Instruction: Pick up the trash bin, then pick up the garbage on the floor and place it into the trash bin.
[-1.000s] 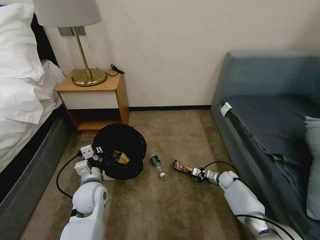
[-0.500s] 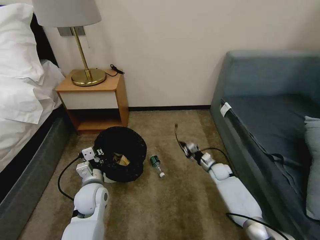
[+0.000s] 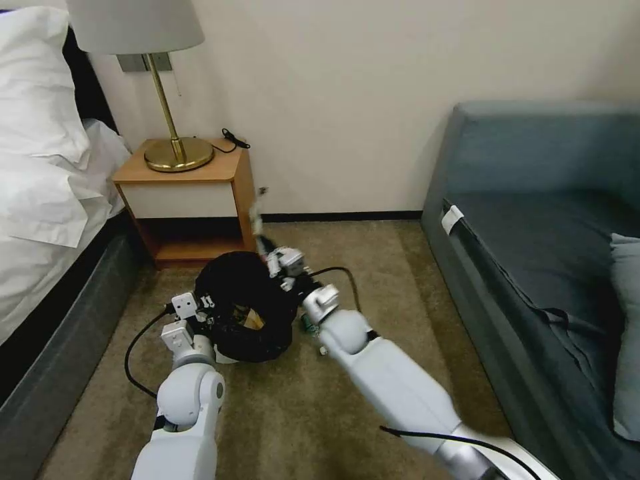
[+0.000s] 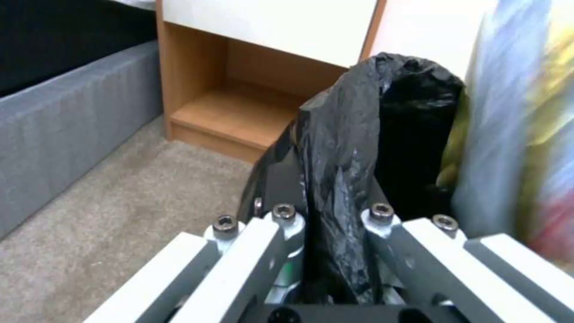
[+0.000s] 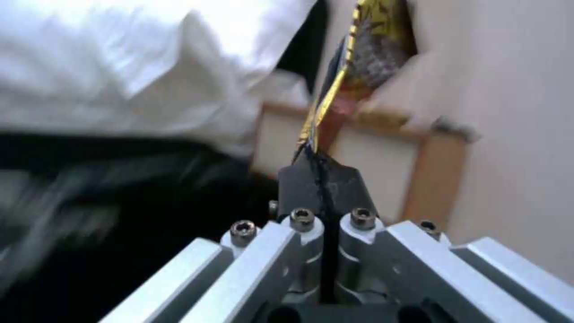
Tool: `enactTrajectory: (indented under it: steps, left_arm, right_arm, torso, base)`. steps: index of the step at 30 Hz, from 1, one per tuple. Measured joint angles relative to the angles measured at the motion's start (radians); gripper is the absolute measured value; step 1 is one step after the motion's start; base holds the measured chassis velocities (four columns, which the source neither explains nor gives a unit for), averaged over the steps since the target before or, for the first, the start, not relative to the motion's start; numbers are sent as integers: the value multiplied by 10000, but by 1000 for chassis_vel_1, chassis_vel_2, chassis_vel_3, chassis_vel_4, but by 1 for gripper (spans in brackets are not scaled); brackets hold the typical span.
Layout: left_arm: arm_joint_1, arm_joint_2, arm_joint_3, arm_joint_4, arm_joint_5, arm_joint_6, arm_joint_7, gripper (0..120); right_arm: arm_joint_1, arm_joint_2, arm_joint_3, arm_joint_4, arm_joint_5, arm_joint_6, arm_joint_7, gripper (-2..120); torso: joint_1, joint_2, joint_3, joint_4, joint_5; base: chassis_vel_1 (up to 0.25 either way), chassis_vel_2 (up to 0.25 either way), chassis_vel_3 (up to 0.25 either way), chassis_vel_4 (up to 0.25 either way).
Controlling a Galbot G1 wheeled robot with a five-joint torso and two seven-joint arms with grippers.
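Now the right gripper (image 3: 265, 241) had swung its pinched snack wrapper (image 5: 358, 58) from the floor to the trash bin (image 3: 245, 303). It was ready to drop. The left gripper (image 4: 335, 211) still squeezed the bin's rim.

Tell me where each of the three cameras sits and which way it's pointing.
Head view: on the head, looking forward and down at carpet, nightstand and sofa; both arms show.
Left wrist view: behind the left gripper, facing the trash bin whose bag rim its jaws pinch.
Right wrist view: behind the right gripper, facing the snack wrapper clamped in its jaws.
Shared: all three show the nightstand.
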State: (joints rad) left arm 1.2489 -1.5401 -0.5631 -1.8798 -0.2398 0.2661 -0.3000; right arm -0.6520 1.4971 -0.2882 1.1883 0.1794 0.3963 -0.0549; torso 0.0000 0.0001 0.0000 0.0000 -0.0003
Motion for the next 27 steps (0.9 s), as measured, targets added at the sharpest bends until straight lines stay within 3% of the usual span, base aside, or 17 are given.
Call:
enactTrajectory:
  steps: [3, 9, 11, 20, 25, 27]
  left_arm:
    - [54, -1, -18, -93, 2, 0, -1, 5]
    - [89, -33, -41, -154, 19, 3, -13, 5]
    - [97, -71, -12, -146, 52, 4, -11, 5]
    - [60, -106, 39, -120, 86, -3, -6, 5]
    - [8, -82, -59, -28, 62, -9, -8, 5]
    - [-2, -69, -81, -16, 48, -15, -5, 5]
  right_arm:
    - [-333, 495, -192, -1082, -609, 502, -163, 0]
    - [-724, 397, -153, -1399, -1041, 413, -269, 4]
    - [-797, 183, -99, -1023, -1052, 204, -312, 15]
    - [-765, -211, 179, 40, -908, -272, -314, 43]
    - [-454, -494, 1015, 983, -786, -765, 14, 65]
    - [-413, -541, 1264, 1076, -827, -980, 193, 68]
  torso:
    - [0, 0, -1, 3, 1]
    - [0, 0, 0, -1, 2]
    - [0, 0, -1, -1, 3]
    - [0, 0, 0, -1, 3]
    - [0, 0, 0, 0, 4]
    - [0, 0, 0, 1, 4]
  base:
    - [0, 0, 0, 0]
    - [0, 0, 0, 0]
    - [0, 0, 0, 0]
    - [0, 0, 0, 0]
    - [0, 0, 0, 0]
    - [0, 0, 0, 0]
